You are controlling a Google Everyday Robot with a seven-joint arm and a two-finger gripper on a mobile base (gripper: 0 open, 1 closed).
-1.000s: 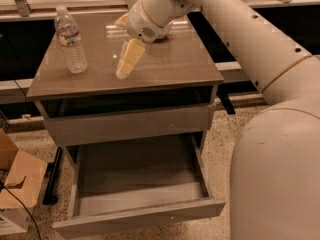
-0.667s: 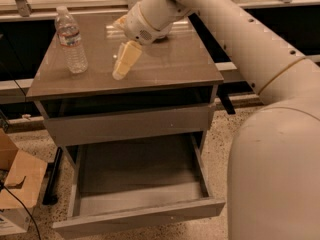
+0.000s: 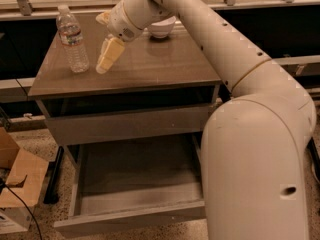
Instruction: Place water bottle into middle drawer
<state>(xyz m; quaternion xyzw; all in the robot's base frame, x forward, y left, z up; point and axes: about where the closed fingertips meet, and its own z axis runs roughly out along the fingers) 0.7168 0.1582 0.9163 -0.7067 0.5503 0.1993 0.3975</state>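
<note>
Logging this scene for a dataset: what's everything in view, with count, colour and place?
cabinet top: one, grey-brown, centre.
water bottle: one, clear with white cap, upright on the cabinet top, picture-left.
bowl: one, white, back of the cabinet top.
closed drawer front: one, grey-brown, below the top.
middle drawer: one, grey-brown, pulled open at the bottom.
cardboard box: one, brown, floor at picture-left.
arm: one, cream, reaching over the top.
gripper: one, pale yellow, over the top beside the water bottle, apart from it.
</note>
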